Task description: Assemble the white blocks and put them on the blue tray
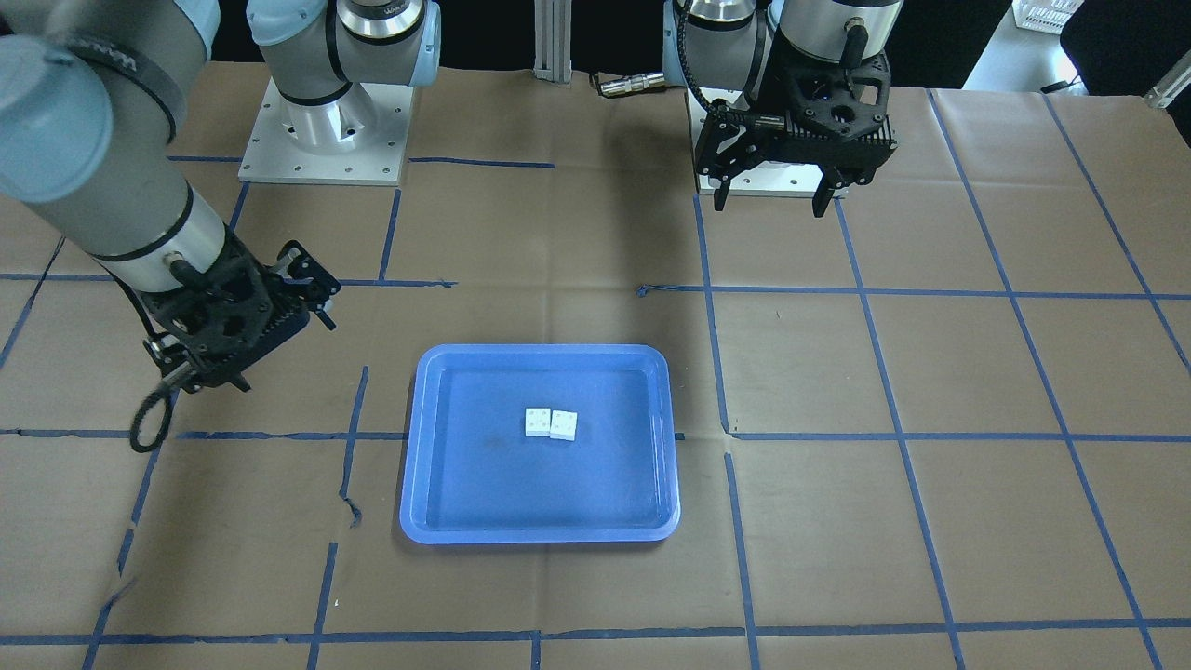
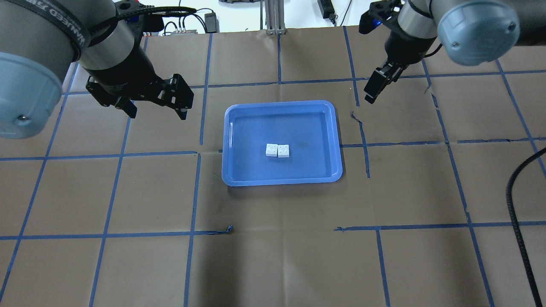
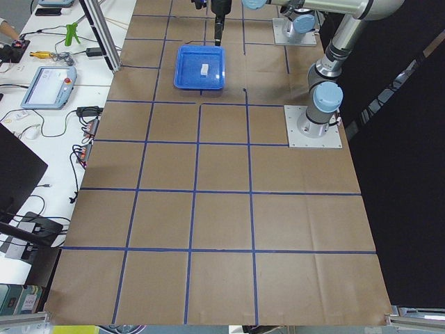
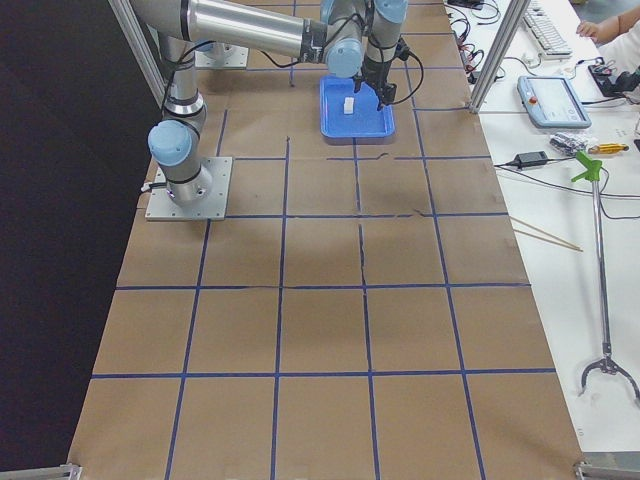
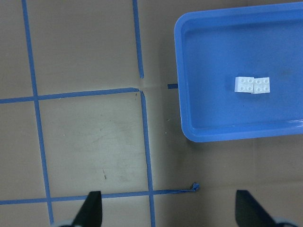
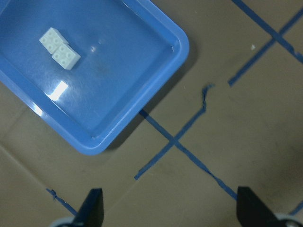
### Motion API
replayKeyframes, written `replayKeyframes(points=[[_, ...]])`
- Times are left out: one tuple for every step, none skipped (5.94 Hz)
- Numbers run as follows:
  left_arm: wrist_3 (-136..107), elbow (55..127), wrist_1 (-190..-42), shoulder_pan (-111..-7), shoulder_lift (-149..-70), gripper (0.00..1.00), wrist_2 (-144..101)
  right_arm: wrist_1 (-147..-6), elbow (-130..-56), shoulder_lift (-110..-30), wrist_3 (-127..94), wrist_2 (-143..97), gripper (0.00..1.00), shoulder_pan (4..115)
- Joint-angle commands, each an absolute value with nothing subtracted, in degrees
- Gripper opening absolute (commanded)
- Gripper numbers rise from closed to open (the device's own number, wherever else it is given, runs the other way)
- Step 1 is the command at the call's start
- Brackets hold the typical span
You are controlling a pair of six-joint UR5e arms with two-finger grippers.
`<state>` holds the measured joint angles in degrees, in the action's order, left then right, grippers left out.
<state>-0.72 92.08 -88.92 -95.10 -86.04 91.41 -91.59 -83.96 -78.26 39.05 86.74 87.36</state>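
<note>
Two white blocks (image 2: 271,149) (image 2: 283,151) lie side by side, touching, studs up, near the middle of the blue tray (image 2: 281,103). They also show in the front view (image 1: 538,422) (image 1: 563,424), the left wrist view (image 5: 245,84) and the right wrist view (image 6: 53,39). My left gripper (image 2: 158,113) is open and empty, raised over the table to the left of the tray. My right gripper (image 2: 372,91) is open and empty, raised beyond the tray's right side. Both wrist views show spread fingertips (image 5: 92,208) (image 6: 92,205) with nothing between them.
The table is covered in brown paper with a blue tape grid. The arm bases (image 1: 321,130) stand at the robot's edge. A black cable (image 2: 516,204) hangs at the right. A side bench with a tablet (image 3: 49,83) and tools runs along the far edge.
</note>
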Motion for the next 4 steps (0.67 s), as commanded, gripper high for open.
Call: replayKeyframes(points=[[-0.70,92.11,-88.86,-95.10,-86.04,0.99,91.41,-72.09,-73.27,-79.54,14.39,92.36,1.00,87.19],[-0.70,92.20,-88.86,-95.10,-85.96,0.99,91.49,-68.07,-69.82,-79.71,2.41,92.46,1.00,87.62],[-0.70,92.20,-88.94,-95.10,-85.96,0.99,91.41,-67.85,-69.87,-79.63,-9.55,91.42,1.00,88.58],[-0.70,92.20,-88.86,-95.10,-86.04,0.99,91.41,-68.46,-71.79,-79.19,-10.10,91.49,1.00,88.85]])
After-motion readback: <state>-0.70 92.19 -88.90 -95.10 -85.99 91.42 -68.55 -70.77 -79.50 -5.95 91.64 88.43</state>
